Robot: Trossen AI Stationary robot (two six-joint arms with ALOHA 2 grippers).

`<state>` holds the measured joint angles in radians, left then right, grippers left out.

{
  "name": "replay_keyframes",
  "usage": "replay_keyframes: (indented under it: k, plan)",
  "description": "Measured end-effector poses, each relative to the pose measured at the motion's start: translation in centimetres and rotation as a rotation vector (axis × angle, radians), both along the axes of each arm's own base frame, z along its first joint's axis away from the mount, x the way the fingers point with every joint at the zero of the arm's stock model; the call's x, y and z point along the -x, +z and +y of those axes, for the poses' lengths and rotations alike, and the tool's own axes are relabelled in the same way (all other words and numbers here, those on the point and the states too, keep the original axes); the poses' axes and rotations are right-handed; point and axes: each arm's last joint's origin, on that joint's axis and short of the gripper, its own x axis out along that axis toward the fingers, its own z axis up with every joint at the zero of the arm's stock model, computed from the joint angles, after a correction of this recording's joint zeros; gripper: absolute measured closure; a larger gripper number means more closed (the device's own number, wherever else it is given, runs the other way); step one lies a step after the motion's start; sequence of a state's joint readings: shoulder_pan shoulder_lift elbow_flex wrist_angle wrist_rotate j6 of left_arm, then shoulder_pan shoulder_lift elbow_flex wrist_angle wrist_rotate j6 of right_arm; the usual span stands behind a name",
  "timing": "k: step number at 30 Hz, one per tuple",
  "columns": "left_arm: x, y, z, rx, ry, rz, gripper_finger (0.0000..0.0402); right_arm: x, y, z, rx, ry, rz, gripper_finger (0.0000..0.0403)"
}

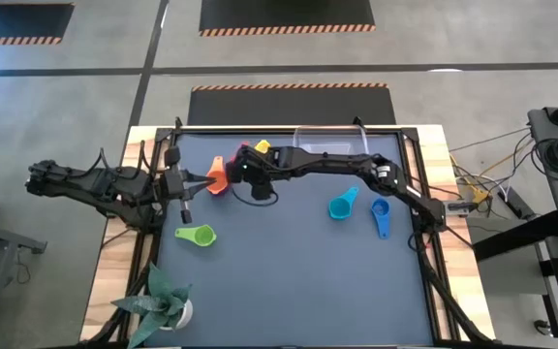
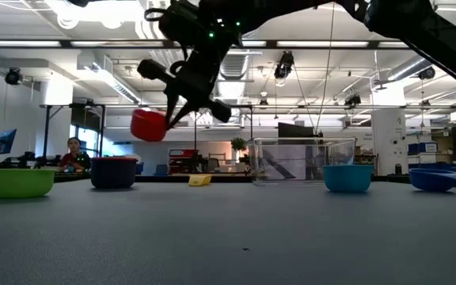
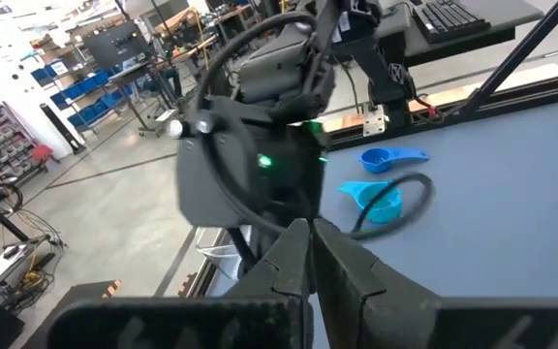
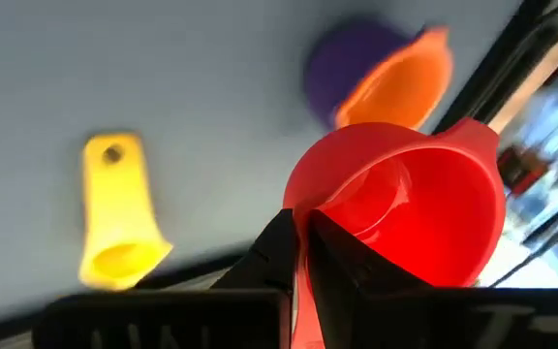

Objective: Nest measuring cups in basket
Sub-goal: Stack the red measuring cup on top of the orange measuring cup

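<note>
My right gripper [image 1: 232,174] reaches across to the table's far left and is shut on a red measuring cup [image 2: 149,125], held above the table. Behind it lie a yellow cup [image 4: 114,223] and an orange cup [image 4: 405,82] sitting in a purple one [image 4: 352,63]. A green cup [image 1: 197,236] rests near the left. A cyan cup [image 1: 342,206] and a blue cup [image 1: 381,215] rest at the right. The clear basket [image 1: 327,141] stands at the far edge. My left gripper [image 1: 198,177] hangs shut at the left, close to the red cup. My right gripper pinches the red cup between its two fingers at the handle [image 4: 303,281], where it joins the rim. The fingers slant downward from the table's right side. The cup hangs lifted clear of the table, its open mouth [image 4: 424,208] turned toward the wrist camera.
A potted plant [image 1: 163,301] stands at the table's near left corner. A black cable loop [image 1: 260,189] hangs under my right arm. The table's near half and middle are bare grey surface [image 1: 298,281]. A person sits in the room beyond the table [image 2: 71,154].
</note>
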<state>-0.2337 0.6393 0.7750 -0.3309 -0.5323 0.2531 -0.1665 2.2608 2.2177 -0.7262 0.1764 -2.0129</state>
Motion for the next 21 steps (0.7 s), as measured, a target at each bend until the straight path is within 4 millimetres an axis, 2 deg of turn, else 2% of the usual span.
replay_keyframes:
  k: [7,13,16,21]
  plan:
    - [0.0,0.0,0.0,-0.004,-0.001,0.001,0.0402,-0.4,0.7,-1.7,-0.121,0.160,-0.128,0.0392]
    - [0.0,0.0,0.0,-0.017,-0.003,0.003,0.0402,-0.7,1.0,-1.9,-0.174,0.190,-0.184,0.0392]
    - [0.0,0.1,0.0,-0.015,-0.003,-0.004,0.0402,-1.1,0.6,-1.9,-0.166,0.195,-0.209,0.0392]
    - [-0.1,0.2,0.0,-0.014,-0.003,-0.012,0.0402,-1.9,-1.3,-2.4,-0.116,0.183,-0.191,0.0392]
